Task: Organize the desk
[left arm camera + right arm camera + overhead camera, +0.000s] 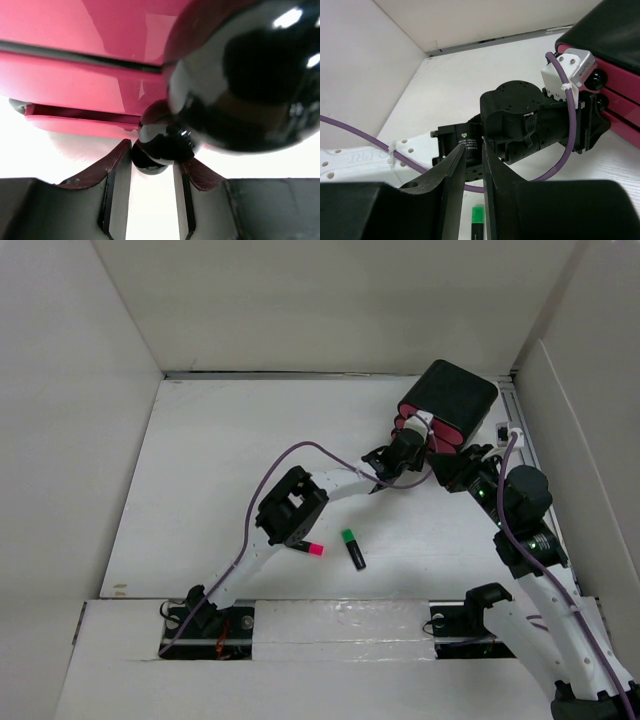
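Bench (220, 470): white, walled, drawer box (452, 400) at far R. Only L wrist cam shows L jaws pinching small black knob (150, 159) by pink drawers (65, 85). R jaws slightly apart, empty. Only top cam shows pink highlighter (311, 549) near green-capped one (353, 549). Motor label (469, 145) unreadable.

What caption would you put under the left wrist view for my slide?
Left gripper pinching a black knob on the pink drawer front.

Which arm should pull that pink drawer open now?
Left. The left gripper brackets the black knob of a pink drawer, a finger on each side. The right gripper holds nothing and faces the left arm, not the drawers.
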You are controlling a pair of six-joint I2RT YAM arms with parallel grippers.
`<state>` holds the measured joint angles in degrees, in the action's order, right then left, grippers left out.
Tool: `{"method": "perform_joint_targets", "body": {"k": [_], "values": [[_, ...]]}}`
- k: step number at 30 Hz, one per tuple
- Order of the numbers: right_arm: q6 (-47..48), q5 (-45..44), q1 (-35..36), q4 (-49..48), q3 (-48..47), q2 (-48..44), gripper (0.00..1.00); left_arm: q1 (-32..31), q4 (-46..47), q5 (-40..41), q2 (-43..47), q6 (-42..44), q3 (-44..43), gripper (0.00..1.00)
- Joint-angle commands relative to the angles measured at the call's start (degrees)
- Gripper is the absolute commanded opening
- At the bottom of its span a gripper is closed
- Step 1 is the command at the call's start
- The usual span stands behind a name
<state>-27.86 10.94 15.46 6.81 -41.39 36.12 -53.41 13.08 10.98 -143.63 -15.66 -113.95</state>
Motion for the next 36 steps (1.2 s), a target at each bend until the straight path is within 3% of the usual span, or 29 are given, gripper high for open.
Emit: {"method": "perform_joint_targets", "body": {"k": [1,6,13,36], "values": [[0.61,-0.66,0.53,-3.38,0.25,0.0,0.25,0.15,2.47,0.27,3.96,0.72,3.54,0.07],[0.61,-0.74,0.53,-4.08,0.78,0.7,0.26,0.15,6.34,-0.44,9.77,1.6,12.42,0.01],[0.17,-0.3,0.53,-4.87,1.31,1.06,0.26,0.15,10.12,0.53,17.15,1.51,23.58,0.0],[0.96,-1.53,0.53,-1.71,2.27,-1.75,0.26,-1.96,11.97,5.62,25.68,0.37,38.89,0.0]]}}
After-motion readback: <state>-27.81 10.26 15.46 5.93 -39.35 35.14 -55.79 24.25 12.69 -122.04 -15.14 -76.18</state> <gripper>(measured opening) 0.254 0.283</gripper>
